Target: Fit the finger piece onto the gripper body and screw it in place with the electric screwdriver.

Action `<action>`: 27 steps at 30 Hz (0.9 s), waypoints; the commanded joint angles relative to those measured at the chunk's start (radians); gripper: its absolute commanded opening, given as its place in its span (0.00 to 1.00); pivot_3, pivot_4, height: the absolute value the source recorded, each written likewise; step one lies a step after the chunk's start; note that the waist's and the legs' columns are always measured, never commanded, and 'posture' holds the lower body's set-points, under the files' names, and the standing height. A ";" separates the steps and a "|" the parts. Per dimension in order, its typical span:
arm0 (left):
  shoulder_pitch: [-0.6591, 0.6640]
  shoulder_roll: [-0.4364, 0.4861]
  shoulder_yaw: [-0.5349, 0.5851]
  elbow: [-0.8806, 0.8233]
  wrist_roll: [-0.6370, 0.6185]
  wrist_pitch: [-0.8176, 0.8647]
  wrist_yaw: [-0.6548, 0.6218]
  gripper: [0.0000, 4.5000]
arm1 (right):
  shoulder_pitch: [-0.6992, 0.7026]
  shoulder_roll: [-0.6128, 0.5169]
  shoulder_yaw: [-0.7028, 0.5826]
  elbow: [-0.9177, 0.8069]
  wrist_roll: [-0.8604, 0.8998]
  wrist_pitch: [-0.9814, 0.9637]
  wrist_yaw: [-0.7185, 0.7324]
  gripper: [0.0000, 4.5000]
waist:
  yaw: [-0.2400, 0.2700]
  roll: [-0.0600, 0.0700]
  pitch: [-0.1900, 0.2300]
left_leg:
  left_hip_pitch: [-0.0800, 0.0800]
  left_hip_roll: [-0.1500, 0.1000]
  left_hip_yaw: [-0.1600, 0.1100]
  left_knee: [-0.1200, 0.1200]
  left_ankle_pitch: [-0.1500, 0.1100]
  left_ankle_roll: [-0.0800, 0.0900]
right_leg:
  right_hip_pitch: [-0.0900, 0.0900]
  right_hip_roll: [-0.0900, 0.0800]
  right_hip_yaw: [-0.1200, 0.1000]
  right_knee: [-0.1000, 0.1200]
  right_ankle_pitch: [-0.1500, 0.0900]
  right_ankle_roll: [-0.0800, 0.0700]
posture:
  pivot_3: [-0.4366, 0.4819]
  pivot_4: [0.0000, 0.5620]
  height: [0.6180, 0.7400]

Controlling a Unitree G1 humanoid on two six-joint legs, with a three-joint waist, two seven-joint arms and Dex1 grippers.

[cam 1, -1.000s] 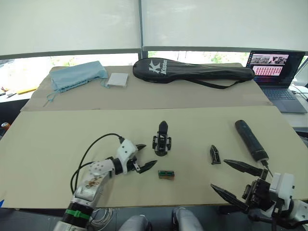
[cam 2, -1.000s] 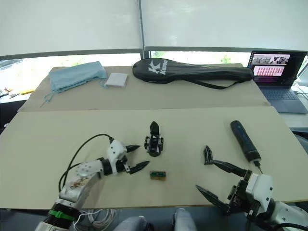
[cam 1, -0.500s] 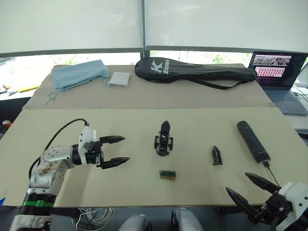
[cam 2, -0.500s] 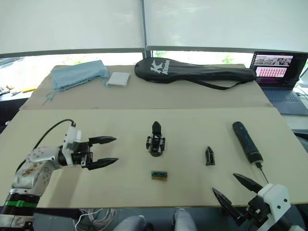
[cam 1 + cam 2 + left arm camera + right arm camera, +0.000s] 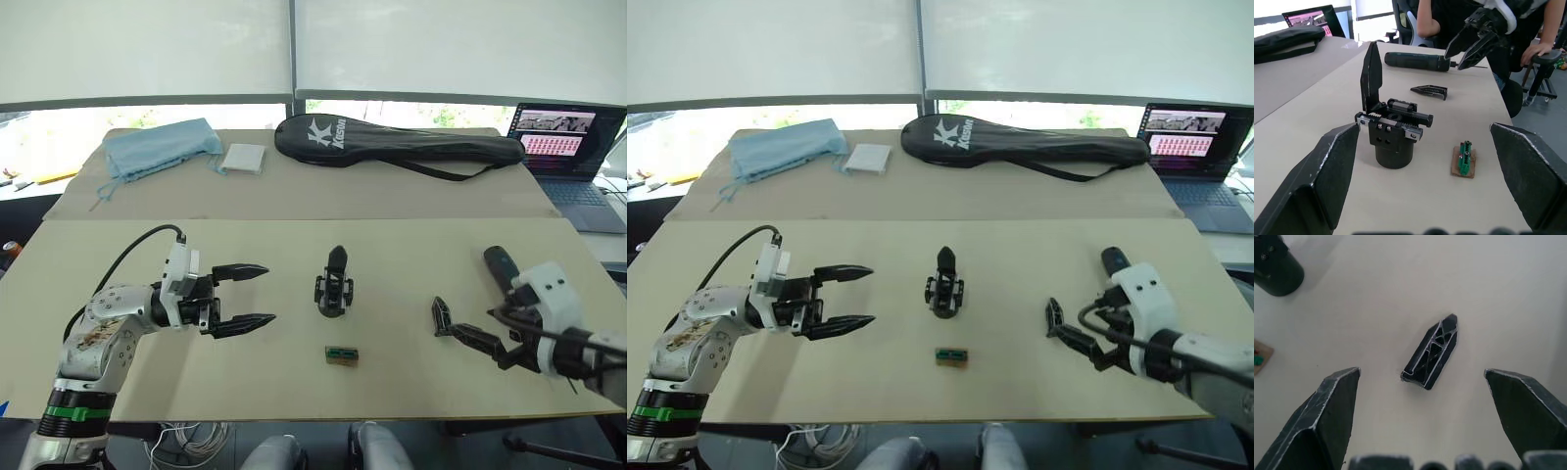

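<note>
Right gripper (image 5: 1087, 343) is spread wide open, hovering right over the finger piece (image 5: 1431, 352) lying flat on the beige table (image 5: 411, 382). Left gripper (image 5: 257, 296) is open too, facing the upright gripper body (image 5: 332, 286). Electric screwdriver (image 5: 1418, 60) sits beyond; laptop (image 5: 566, 147) further back.

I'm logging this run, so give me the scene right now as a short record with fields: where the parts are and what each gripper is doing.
finger piece: lies flat on the table, loose
gripper body: stands upright mid-table, one finger pointing up
electric screwdriver: lies on the table beyond the finger piece, untouched
small green part: on the table in front of the gripper body
left gripper: open, aimed at the gripper body, not touching
right gripper: open, above the finger piece, holding nothing
assembly: not begun
</note>
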State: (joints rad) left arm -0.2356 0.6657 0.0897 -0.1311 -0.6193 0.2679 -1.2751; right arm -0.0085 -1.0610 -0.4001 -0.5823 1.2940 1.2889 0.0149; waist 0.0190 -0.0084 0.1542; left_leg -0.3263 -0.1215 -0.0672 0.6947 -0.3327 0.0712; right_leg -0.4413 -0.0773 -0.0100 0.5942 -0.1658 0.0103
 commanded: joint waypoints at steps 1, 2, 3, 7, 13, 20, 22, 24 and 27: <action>0.003 -0.005 0.001 -0.050 -0.010 0.005 0.016 1.00 | -0.148 0.013 0.109 0.127 0.154 0.104 -0.209 1.00 | 0.000 0.000 0.000 | -0.002 0.000 0.000 0.000 0.000 0.001 | -0.001 0.000 0.000 0.000 0.000 0.000 | 0.48 0.27 1.00; 0.007 -0.006 -0.001 -0.056 -0.010 0.005 0.019 1.00 | -0.192 0.021 0.142 0.162 0.185 0.115 -0.266 1.00 | 0.000 0.000 0.000 | -0.003 0.000 0.000 0.001 0.002 0.003 | -0.002 0.000 0.000 0.000 0.000 0.000 | 0.48 0.27 1.00; 0.011 -0.008 -0.003 -0.062 -0.010 0.005 0.022 1.00 | -0.228 0.029 0.172 0.188 0.205 0.126 -0.310 1.00 | -0.001 0.000 0.000 | -0.004 0.000 0.000 0.001 0.002 0.005 | -0.005 0.000 0.000 0.000 0.000 0.000 | 0.48 0.27 1.00; 0.025 -0.011 -0.008 -0.089 -0.014 0.004 0.031 1.00 | -0.334 0.087 0.261 0.267 0.209 0.137 -0.467 1.00 | -0.002 0.000 0.000 | -0.012 -0.001 0.001 0.003 0.003 0.005 | -0.015 0.000 -0.001 0.001 0.001 -0.002 | 0.48 0.27 1.00; 0.046 -0.011 -0.013 -0.126 -0.026 0.010 0.044 1.00 | -0.390 0.150 0.332 0.327 0.257 0.151 -0.594 1.00 | -0.004 0.000 0.000 | -0.013 -0.001 0.001 0.003 0.004 0.005 | -0.015 0.000 -0.001 0.001 0.002 -0.002 | 0.48 0.27 1.00; 0.050 -0.011 -0.023 -0.155 -0.032 0.010 0.039 1.00 | -0.378 0.134 0.403 0.339 0.333 0.152 -0.691 1.00 | -0.003 0.000 -0.001 | -0.012 -0.001 0.001 0.003 0.004 0.005 | -0.015 0.000 -0.001 0.002 0.002 -0.003 | 0.48 0.27 1.00; 0.049 -0.011 -0.024 -0.157 -0.032 0.011 0.040 1.00 | -0.375 0.130 0.416 0.340 0.350 0.140 -0.712 1.00 | -0.003 0.000 -0.001 | -0.012 -0.001 0.001 0.003 0.004 0.005 | -0.014 0.000 -0.001 0.001 0.002 -0.003 | 0.48 0.27 1.00; 0.049 -0.012 -0.025 -0.161 -0.031 0.010 0.041 1.00 | -0.362 0.136 0.423 0.344 0.372 0.116 -0.734 1.00 | -0.001 0.000 -0.001 | -0.012 -0.001 0.001 0.003 0.004 0.005 | -0.014 0.000 -0.001 0.001 0.002 -0.003 | 0.48 0.27 1.00; 0.053 -0.011 -0.022 -0.164 -0.032 0.011 0.043 1.00 | -0.336 0.122 0.450 0.347 0.473 0.066 -0.780 0.88 | -0.001 0.000 -0.001 | -0.012 -0.001 0.001 0.003 0.004 0.005 | -0.014 0.000 -0.001 0.001 0.002 -0.003 | 0.48 0.27 1.00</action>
State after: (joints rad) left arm -0.1836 0.6519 0.0617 -0.2601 -0.6301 0.2730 -1.2336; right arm -0.3726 -0.9297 0.0089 -0.2431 1.6862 1.3729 -0.7488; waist 0.0176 -0.0088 0.1530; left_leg -0.3378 -0.1225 -0.0662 0.6975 -0.3287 0.0759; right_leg -0.4550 -0.0772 -0.0114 0.5953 -0.1636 0.0077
